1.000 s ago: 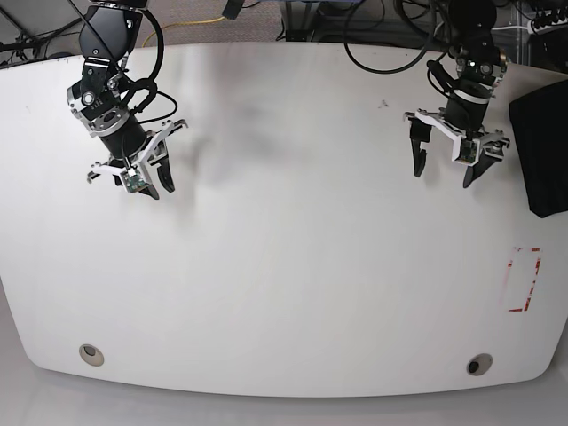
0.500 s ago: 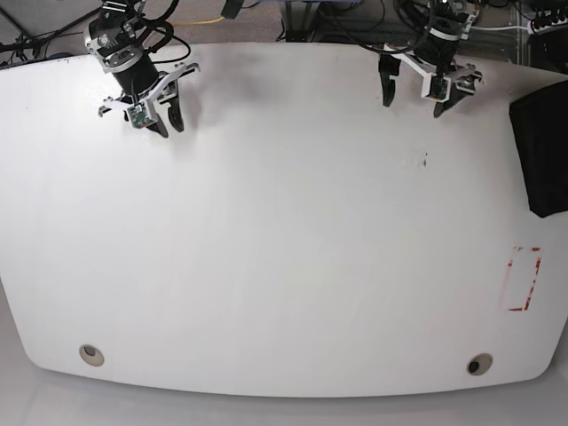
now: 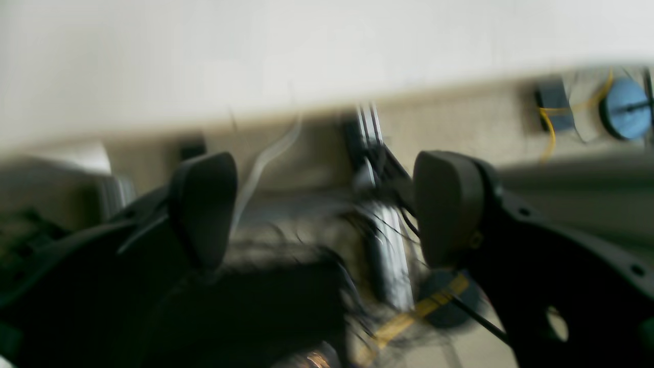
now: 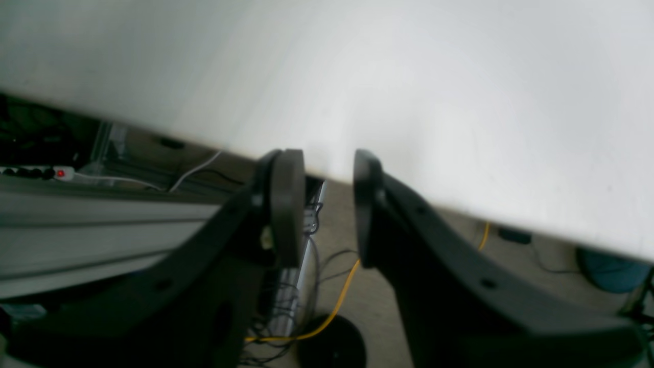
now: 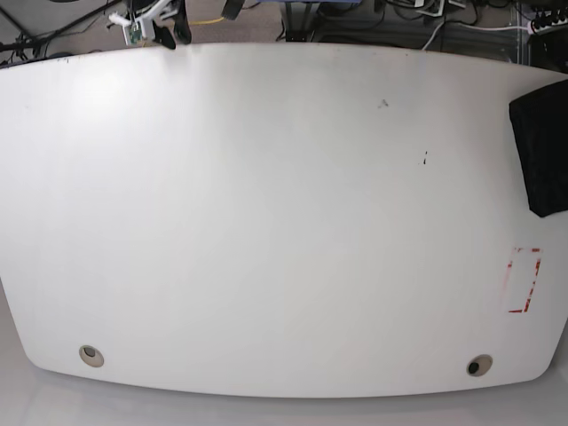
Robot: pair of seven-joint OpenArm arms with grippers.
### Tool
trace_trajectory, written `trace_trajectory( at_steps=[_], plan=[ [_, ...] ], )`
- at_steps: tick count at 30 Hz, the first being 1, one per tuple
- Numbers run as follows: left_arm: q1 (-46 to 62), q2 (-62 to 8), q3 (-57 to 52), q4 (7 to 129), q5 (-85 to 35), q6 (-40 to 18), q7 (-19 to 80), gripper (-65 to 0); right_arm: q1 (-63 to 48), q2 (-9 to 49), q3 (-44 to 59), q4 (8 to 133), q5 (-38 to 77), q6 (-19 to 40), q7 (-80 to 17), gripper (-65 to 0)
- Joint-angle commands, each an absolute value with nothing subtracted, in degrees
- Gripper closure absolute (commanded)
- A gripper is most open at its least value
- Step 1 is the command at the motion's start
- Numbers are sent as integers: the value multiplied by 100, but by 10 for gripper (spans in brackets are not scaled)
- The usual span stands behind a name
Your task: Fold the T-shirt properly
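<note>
Black folded shirt (image 5: 543, 149) at table's (image 5: 284, 231) edge; lettering unreadable

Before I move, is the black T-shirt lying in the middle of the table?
No, the T-shirt sits at the table's right edge.

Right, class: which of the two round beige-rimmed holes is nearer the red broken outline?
The base view's lower-right hole, below the outline; the other sits lower left.

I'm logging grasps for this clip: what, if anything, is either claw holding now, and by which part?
Nothing: the left claw stands open and the right claw part shut, both empty.
</note>
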State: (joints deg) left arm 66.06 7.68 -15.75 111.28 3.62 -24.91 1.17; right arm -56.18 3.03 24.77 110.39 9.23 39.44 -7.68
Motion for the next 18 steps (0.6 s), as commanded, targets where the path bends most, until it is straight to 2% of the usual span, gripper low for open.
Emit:
trace_trajectory(
  at_steps=[1,8,12,18],
  plan=[
    [6721,629,-1569,10941,101,-2501,-13,-497,-5991,180,2466,10879,1015,3987,-347,-152],
    [6246,136,-1279,9429,-4,-2501,-13,-496,-6123,22,2448,9429,963,3996,57,-152],
    [5666,31,-1288,8189,-13,-2501,-31,-443,-5640,40,2448,8356,875,4000,66,-152],
    [4576,-145,-1270,6132,4,-2501,-40,-436,-4725,145,2448,6844,110,3987,110,-152]
  ],
)
